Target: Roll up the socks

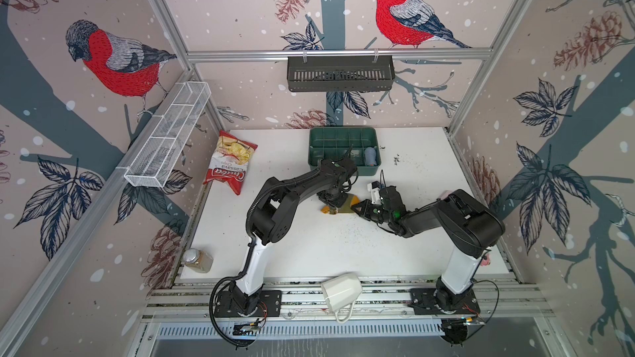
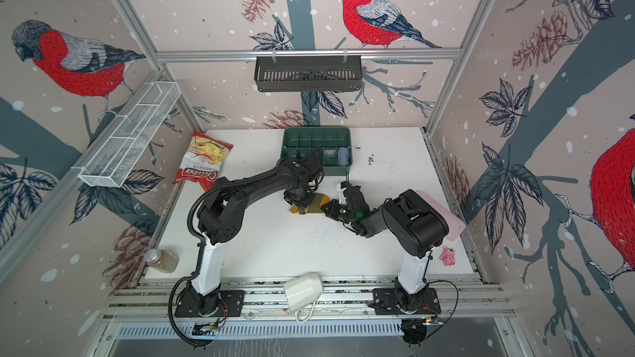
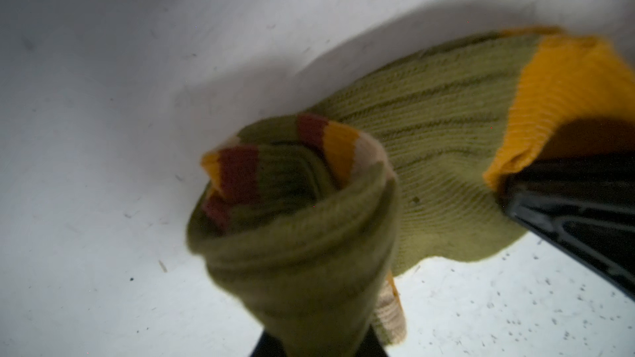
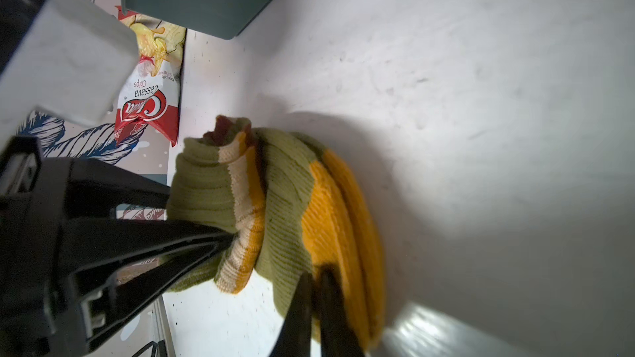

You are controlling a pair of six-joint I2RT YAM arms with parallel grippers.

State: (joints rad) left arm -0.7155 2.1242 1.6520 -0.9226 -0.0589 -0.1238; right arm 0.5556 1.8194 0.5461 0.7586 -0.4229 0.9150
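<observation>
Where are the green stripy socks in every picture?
In a top view: the socks lie mid-table, between the two arm tips.
In a top view: the socks lie in front of the green tray.
Left wrist view: the socks fill the middle, rolled end nearest.
Right wrist view: the socks sit bunched in the centre.
Shared landmark: the white table under them.

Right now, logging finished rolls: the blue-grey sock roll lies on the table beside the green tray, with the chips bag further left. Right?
Not quite: the blue-grey sock roll sits inside the green tray, in its near right compartment, as both top views show. Rest stands.
</observation>
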